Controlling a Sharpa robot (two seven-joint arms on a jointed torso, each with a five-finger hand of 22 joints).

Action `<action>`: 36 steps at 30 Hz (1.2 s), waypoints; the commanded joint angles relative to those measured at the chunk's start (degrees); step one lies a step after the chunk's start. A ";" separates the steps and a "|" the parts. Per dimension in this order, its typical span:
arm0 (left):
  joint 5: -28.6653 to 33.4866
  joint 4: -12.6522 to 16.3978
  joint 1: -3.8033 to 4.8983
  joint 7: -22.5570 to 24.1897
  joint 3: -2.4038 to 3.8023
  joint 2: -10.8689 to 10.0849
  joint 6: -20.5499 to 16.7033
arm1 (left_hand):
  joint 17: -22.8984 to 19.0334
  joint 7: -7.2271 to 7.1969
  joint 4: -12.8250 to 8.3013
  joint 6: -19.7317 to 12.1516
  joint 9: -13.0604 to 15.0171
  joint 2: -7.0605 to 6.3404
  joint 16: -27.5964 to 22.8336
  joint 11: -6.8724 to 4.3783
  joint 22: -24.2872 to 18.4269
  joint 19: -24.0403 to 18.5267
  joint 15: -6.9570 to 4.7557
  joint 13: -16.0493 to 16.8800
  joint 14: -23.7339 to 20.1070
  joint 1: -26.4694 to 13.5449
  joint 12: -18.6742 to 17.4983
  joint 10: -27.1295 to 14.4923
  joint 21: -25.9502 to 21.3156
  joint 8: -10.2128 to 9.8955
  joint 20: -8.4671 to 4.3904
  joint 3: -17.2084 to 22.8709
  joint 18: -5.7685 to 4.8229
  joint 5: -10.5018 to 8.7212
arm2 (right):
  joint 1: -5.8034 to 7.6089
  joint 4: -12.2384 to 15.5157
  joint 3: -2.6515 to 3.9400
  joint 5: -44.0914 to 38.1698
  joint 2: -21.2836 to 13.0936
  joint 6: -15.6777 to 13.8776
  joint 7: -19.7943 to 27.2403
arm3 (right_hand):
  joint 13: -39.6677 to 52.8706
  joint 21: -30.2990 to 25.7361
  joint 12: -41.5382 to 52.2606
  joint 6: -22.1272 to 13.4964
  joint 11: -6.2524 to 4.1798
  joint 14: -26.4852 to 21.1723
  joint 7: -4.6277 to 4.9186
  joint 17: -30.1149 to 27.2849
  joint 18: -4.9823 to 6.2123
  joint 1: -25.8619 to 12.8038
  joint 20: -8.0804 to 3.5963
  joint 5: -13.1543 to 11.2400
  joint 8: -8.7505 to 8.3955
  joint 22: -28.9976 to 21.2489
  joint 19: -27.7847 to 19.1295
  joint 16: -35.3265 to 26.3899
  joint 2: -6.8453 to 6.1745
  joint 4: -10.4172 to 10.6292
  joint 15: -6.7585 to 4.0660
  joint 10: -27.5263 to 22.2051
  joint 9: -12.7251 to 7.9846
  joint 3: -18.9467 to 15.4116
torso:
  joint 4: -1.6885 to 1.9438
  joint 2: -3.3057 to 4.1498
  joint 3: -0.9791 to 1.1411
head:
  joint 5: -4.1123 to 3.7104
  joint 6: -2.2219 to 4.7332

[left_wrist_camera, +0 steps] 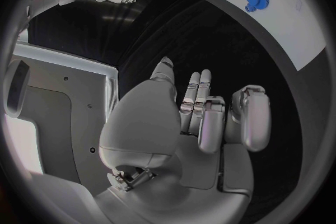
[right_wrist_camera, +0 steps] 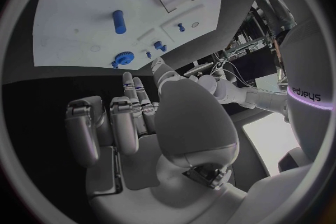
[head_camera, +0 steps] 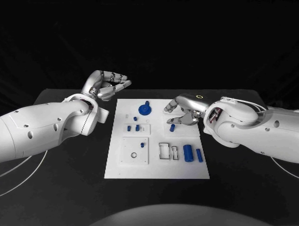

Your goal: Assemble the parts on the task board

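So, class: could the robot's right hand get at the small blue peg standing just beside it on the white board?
Probably yes. The right hand hovers open over the board, the blue peg stands close below its fingers, and nothing lies between them.

The white task board (head_camera: 122, 169) lies flat at the table's middle, long side running near to far; a blue gear (head_camera: 145, 110) sits at its far end; a small blue peg (head_camera: 172, 127) stands right of centre; two blue cylinders (head_camera: 188, 153) lie side by side near the right edge; tiny blue pieces (head_camera: 136, 127) dot the left half.
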 commanded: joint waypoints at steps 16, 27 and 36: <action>0.18 0.03 -0.12 0.58 0.03 0.02 0.82 | 15.08 -0.02 -0.01 0.31 -0.09 0.56 0.15 0.02 12.51 0.88 0.13 -0.08 6.05 0.14 -0.26 -0.09 -0.23 -0.35 0.19 0.38 0.65 -0.19 | -1.89 -4.08 -0.06 -7.81 3.36 11.78 -5.52 | 0.02 0.26 -0.14 -0.33 -0.14 6.17 -0.33 15.09 -0.39 0.41 -0.13 -0.20 -0.39 15.08 6.00 0.23 -0.05 -0.13 -0.68 -1.16 -0.13 -0.76 | 0.15 0.15 -0.05 | -0.77 0.17; 0.18 0.19 -0.12 0.57 0.04 -0.15 0.78 | 15.08 -0.02 -0.01 0.31 -0.09 0.56 0.15 0.02 12.51 0.88 0.13 -0.08 6.05 0.14 -0.26 -0.09 -0.23 -0.35 0.19 0.38 0.65 -0.19 | -2.22 -4.87 -0.06 -8.79 4.52 15.49 -8.68 | 0.30 0.26 1.02 1.48 -0.72 6.17 -0.98 15.09 -0.39 1.40 -0.41 -0.19 0.23 15.08 6.00 0.23 0.88 -0.68 -0.94 1.86 0.07 -0.96 | 0.19 0.12 -0.01 | -0.67 -0.04; 0.18 0.30 -0.12 0.55 0.04 -0.29 0.78 | 15.08 -0.02 -0.01 0.31 -0.09 0.56 0.15 0.02 12.51 0.88 0.13 -0.08 6.05 0.14 -0.26 -0.09 -0.23 -0.35 0.19 0.38 0.65 -0.19 | -2.61 -5.57 -0.06 -8.88 5.76 15.88 -9.09 | 0.22 0.26 1.96 4.63 -2.27 6.17 -2.57 15.09 -0.39 3.31 -1.64 -0.15 1.27 15.08 6.00 0.23 2.54 -1.25 -2.39 5.79 0.43 0.13 | 0.17 0.11 -0.02 | -0.65 -0.18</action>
